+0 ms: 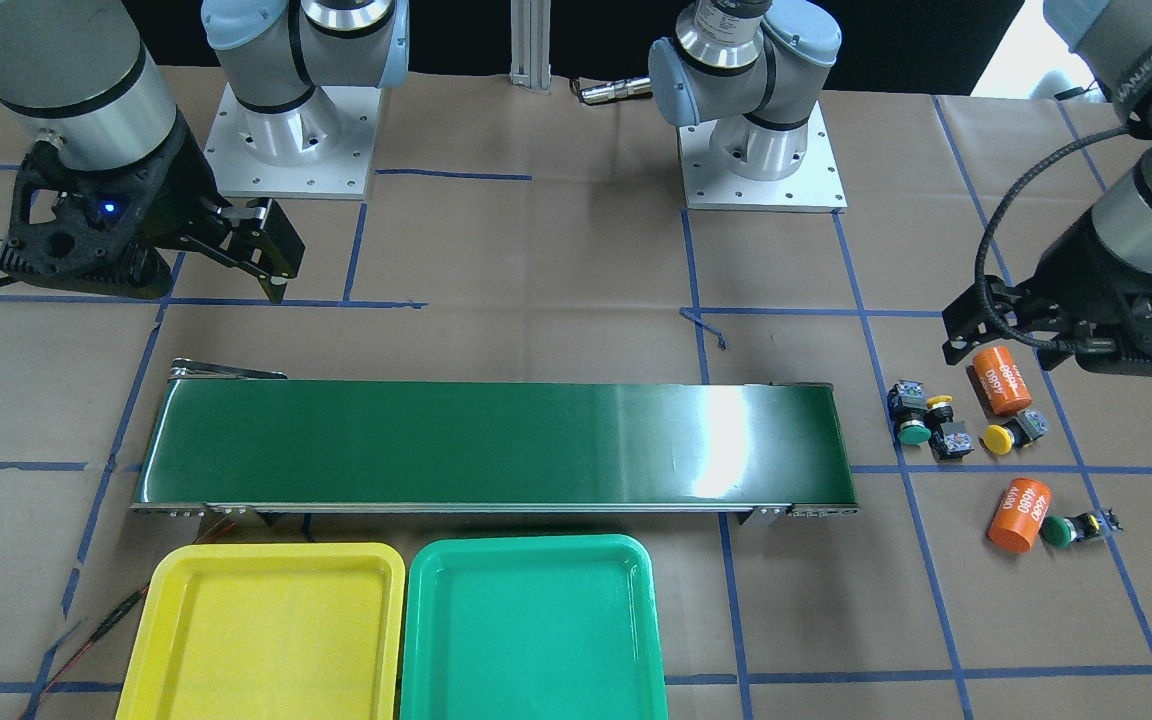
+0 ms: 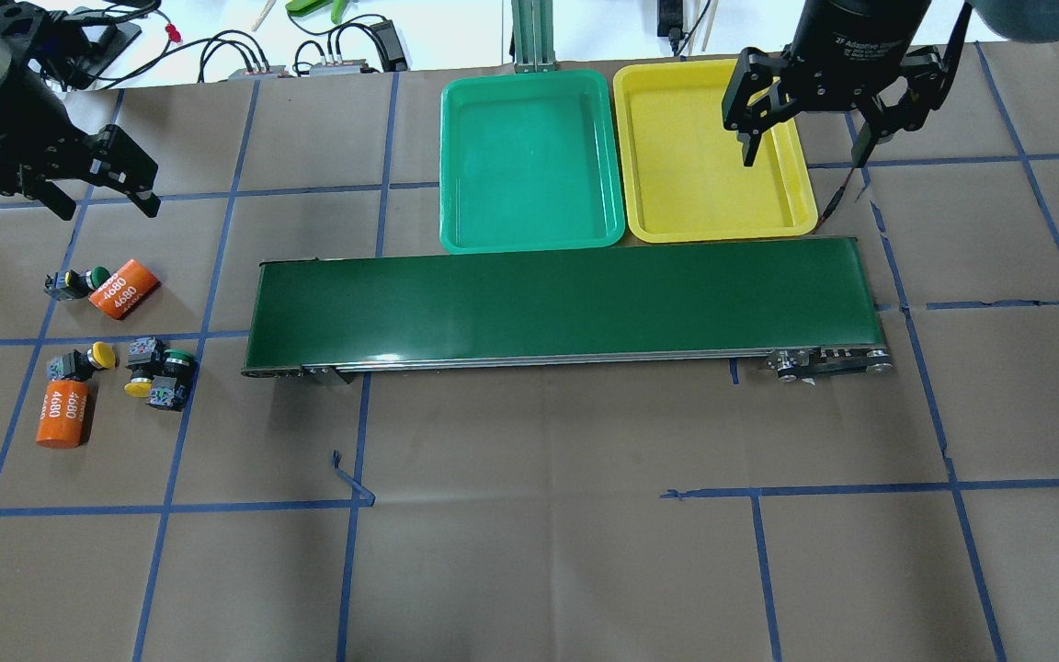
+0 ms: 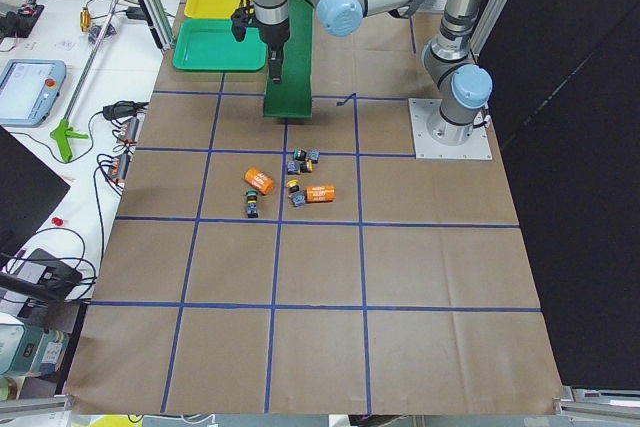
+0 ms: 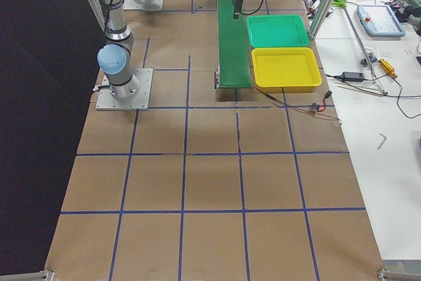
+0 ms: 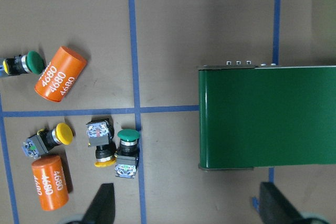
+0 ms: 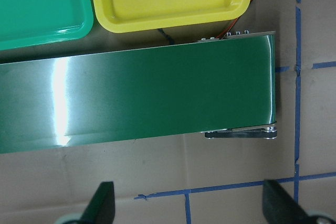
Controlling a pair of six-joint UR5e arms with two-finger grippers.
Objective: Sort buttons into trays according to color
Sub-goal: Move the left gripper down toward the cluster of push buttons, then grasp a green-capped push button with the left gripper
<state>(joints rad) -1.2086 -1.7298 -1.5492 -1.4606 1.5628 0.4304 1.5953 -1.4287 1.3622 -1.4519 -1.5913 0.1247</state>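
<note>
Four buttons lie on the paper at the table's left end: a green one (image 2: 88, 279), a yellow one (image 2: 88, 359), and a yellow (image 2: 139, 386) and a green one (image 2: 178, 359) lying close together. The left wrist view shows them too: green (image 5: 32, 62), yellow (image 5: 62, 134), yellow (image 5: 105, 161), green (image 5: 128, 136). My left gripper (image 2: 105, 207) is open and empty, above and beyond them. The yellow tray (image 2: 695, 156) and the green tray (image 2: 529, 156) are empty. My right gripper (image 2: 802, 161) is open and empty over the conveyor belt's right end.
A long dark-green conveyor belt (image 2: 557, 299) runs across the middle, just in front of the trays. Two orange cylinders marked 4680 (image 2: 123, 288) (image 2: 62, 414) lie among the buttons. A thin red wire (image 2: 837, 207) lies beside the yellow tray. Cables lie beyond the table's far edge.
</note>
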